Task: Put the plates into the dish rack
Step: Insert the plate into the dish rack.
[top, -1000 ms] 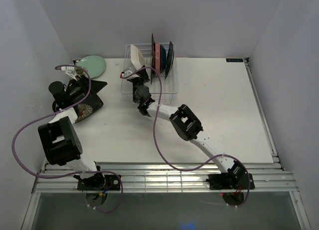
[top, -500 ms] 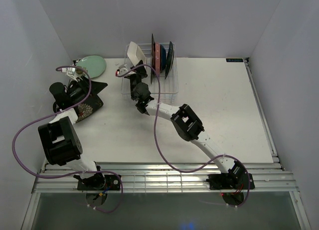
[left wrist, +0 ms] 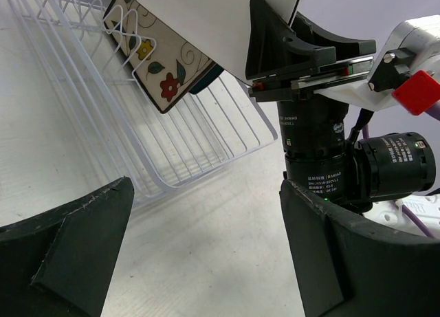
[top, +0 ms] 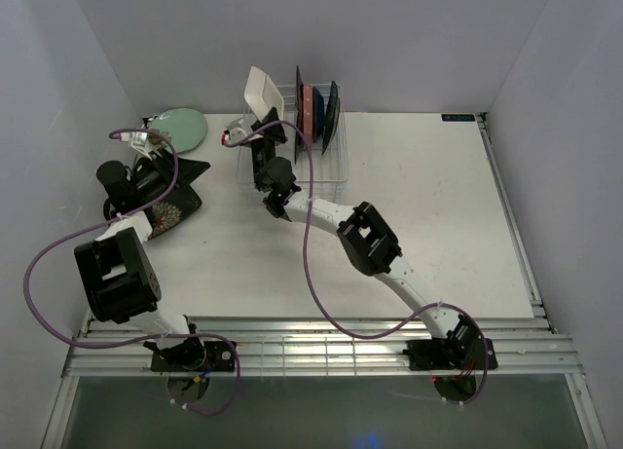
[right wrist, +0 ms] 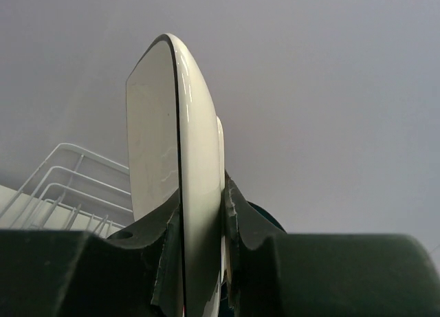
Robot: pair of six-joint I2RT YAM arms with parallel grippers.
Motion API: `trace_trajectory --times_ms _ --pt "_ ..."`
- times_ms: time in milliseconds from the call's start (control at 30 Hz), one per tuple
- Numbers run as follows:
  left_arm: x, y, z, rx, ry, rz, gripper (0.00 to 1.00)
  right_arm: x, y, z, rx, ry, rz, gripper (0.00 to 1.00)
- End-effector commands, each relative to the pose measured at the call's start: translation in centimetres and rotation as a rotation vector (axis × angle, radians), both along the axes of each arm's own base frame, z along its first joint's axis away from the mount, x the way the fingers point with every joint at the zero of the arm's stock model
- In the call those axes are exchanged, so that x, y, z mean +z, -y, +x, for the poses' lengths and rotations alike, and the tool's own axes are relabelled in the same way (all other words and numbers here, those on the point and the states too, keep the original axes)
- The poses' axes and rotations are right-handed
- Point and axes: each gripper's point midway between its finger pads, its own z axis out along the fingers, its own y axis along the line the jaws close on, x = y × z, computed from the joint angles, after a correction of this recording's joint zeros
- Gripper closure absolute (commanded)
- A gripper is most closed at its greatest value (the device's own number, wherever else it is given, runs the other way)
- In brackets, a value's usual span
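The right tool (right wrist: 199,262) was clenched on the lower rim of the white plate (right wrist: 155,138), holding it upright on edge above the left end of the dish rack (top: 329,183), while the left tool (left wrist: 206,193) hung spread wide and empty. Glazed, stiff and breakable, the plate looked slippery in so narrow a pinch, so a deep bite on the rim and a gentle lowering between the prongs seemed wise
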Motion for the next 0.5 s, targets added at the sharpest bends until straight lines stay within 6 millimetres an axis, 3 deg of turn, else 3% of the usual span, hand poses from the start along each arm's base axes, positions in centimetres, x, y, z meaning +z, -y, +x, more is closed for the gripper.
trace_trajectory --times_ms 0,133,200,300,467 --pt "1.2 0.4 -0.7 -0.01 0.035 0.017 0.02 13.1 3.9 -4.3 0.016 0.298 0.195 0.92" --pt "1.1 0.5 -0.6 -0.016 0.03 0.013 0.02 10.3 2.6 -3.4 0.014 0.298 0.098 0.92" --pt "1.2 0.5 -0.6 -0.014 0.032 0.014 0.02 10.2 2.3 -3.0 0.016 0.307 0.084 0.92" --pt "1.2 0.5 -0.7 -0.014 0.034 0.015 0.02 8.4 1.7 -1.5 0.036 0.264 0.052 0.92" --pt "1.3 0.6 -0.8 -0.017 0.034 0.015 0.02 6.0 2.0 0.3 0.039 0.205 0.043 0.92"
